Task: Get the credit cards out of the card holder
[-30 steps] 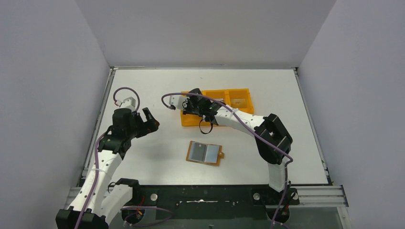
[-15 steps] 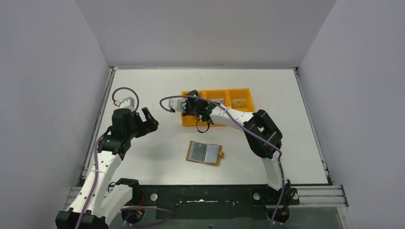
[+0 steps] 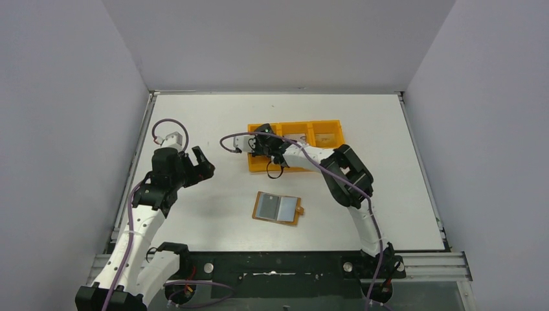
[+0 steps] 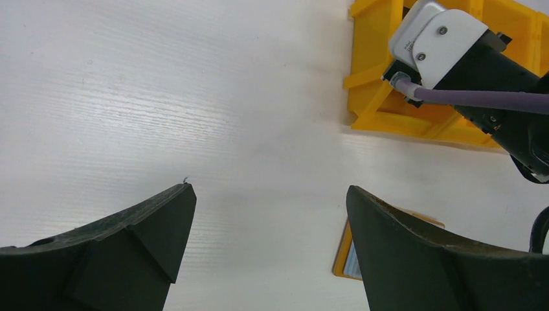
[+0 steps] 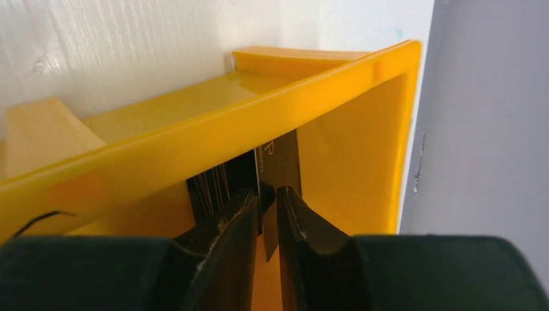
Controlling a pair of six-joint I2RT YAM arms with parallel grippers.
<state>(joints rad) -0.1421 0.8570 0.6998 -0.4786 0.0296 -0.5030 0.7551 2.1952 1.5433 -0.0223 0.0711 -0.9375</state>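
Observation:
The tan-brown card holder lies open and flat on the table in front of the orange tray; its inner faces look grey-blue. Its corner peeks out beside my left gripper's right finger. My right gripper points down into the tray's left compartment. In the right wrist view a thin grey credit card stands between its fingers, which are parted by a narrow gap. A dark flat card stands just behind. My left gripper hovers open and empty, left of the tray.
The tray has three compartments; pale flat things lie in the middle one and the right one. The right arm's wrist and purple cable hang over the tray's left end. Grey walls close in the table on three sides.
The right arm's elbow has folded in toward the tray while its gripper stayed in the left compartment, and its jaws have parted a little. The left arm has not moved.

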